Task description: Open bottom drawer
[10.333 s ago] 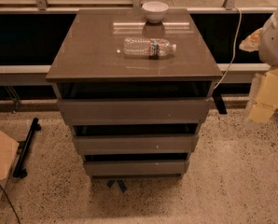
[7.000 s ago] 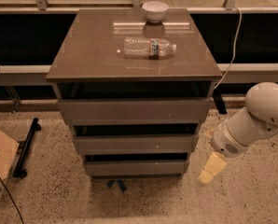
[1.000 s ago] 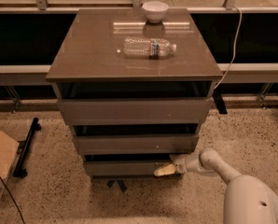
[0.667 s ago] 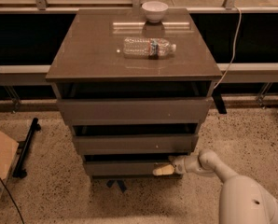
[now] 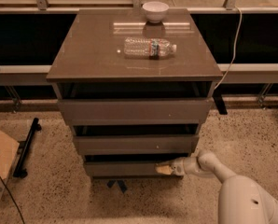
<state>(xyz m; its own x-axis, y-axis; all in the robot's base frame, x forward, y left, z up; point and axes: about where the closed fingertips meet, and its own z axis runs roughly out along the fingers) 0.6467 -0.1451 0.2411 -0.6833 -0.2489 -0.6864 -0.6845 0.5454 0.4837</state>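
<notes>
The bottom drawer (image 5: pixel 125 168) is the lowest and narrowest of three grey-brown fronts on the cabinet, low in the camera view. My gripper (image 5: pixel 163 169) comes in from the lower right on a white arm and sits against the right part of that front, at its top edge. The dark gap above the front is narrow.
The middle drawer front (image 5: pixel 134 144) and top drawer front (image 5: pixel 134 110) stand above. On the cabinet top (image 5: pixel 83 55) lie a plastic water bottle (image 5: pixel 149 47) and a white bowl (image 5: pixel 155 10). A cardboard box (image 5: pixel 0 160) and a black stand (image 5: pixel 27 146) sit on the floor at left.
The gripper has stayed about in place along the bottom drawer's front since a second ago. The drawer front looks about where it was.
</notes>
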